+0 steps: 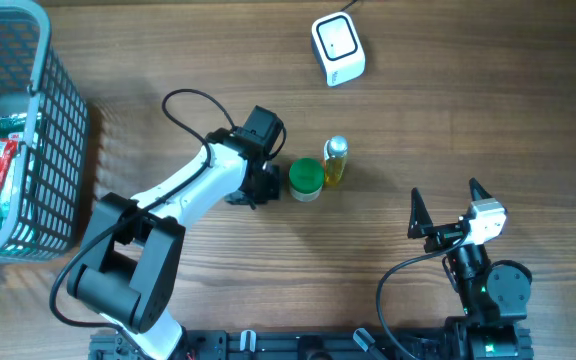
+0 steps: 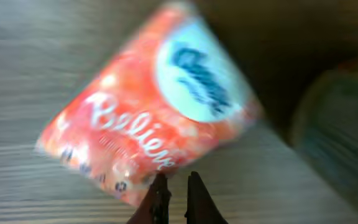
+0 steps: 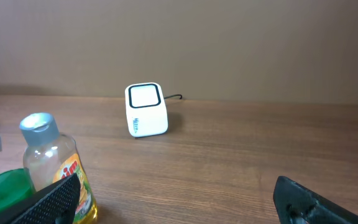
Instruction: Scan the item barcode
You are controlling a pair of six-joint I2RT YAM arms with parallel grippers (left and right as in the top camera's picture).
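Your left gripper is showing its two fingers drawn nearly together, with only a thin slit between them. In the left wrist view they are pointing at the lower edge of a blurred orange-red packet with a white oval label. The tips are meeting that edge, but the blur is keeping you from telling whether they are pinching it or only touching it.

From overhead the packet is not showing, because the left arm and its wrist are covering that spot. The gripper is sitting just left of a green-lidded jar, very close to it. A small bottle of yellow liquid is standing just right of the jar, touching or nearly touching it.

Your right gripper is standing with its jaws spread wide and is holding nothing. It is hanging near the front right of the table, well apart from the bottle.

The white scanner is sitting toward the far edge, beyond the bottle, with bare wood lying between them. More bare wood is showing to the right of the scanner and between the two arms. The mesh basket is taking up the far left corner, well apart from the left gripper, and is holding packaged goods.
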